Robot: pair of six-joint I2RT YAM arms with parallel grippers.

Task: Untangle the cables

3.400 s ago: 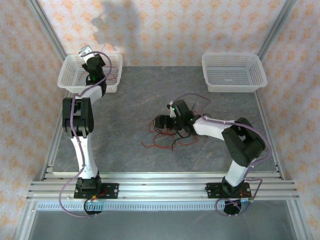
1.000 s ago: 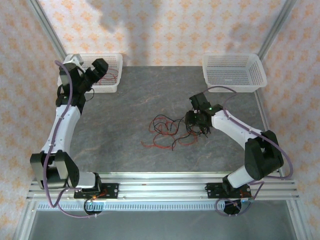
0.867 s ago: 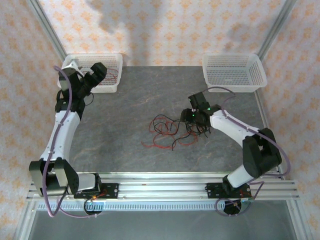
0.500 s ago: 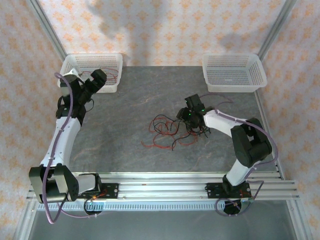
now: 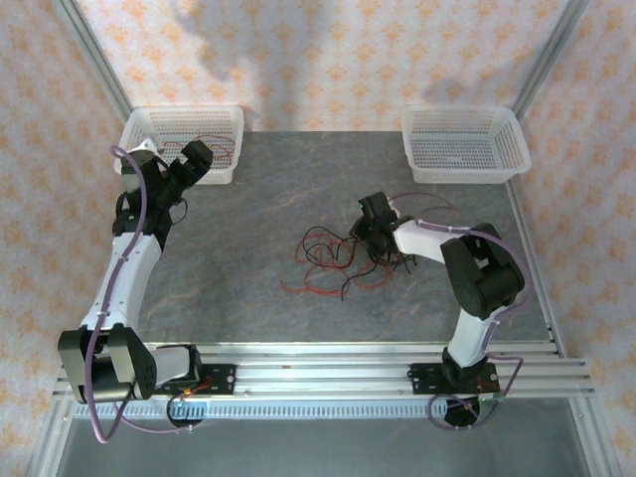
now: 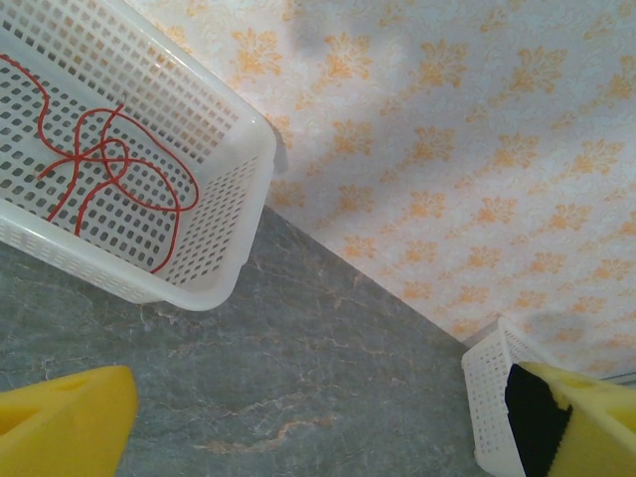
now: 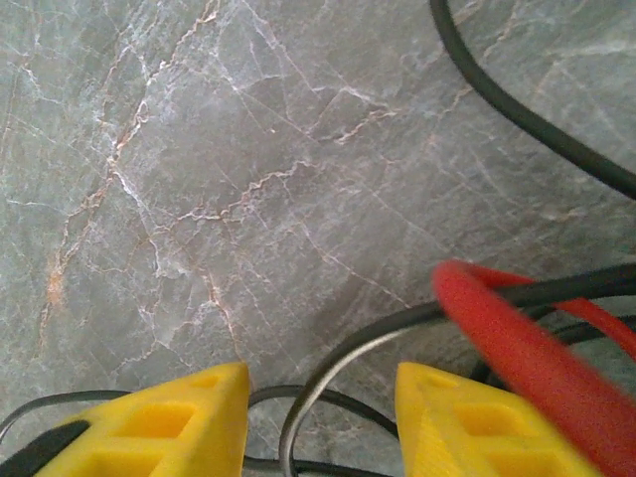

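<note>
At ten o'clock the left gripper [image 5: 201, 152] is spread wide; the right gripper's [image 7: 320, 397] fingers [image 7: 169, 417] stand apart around one black cable [image 7: 348, 348].

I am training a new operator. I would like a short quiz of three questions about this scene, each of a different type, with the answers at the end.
1. True or false: a red cable lies in the left basket.
2. Which cable runs between the fingertips of the right gripper? A. a red one B. a black one C. none
3. Fill in the missing word: the jaws of the left gripper stand ____ (open or shut).

Key
1. True.
2. B: the black cable passes through the gap, and the jaws are not yet closed on it.
3. Open.
</note>
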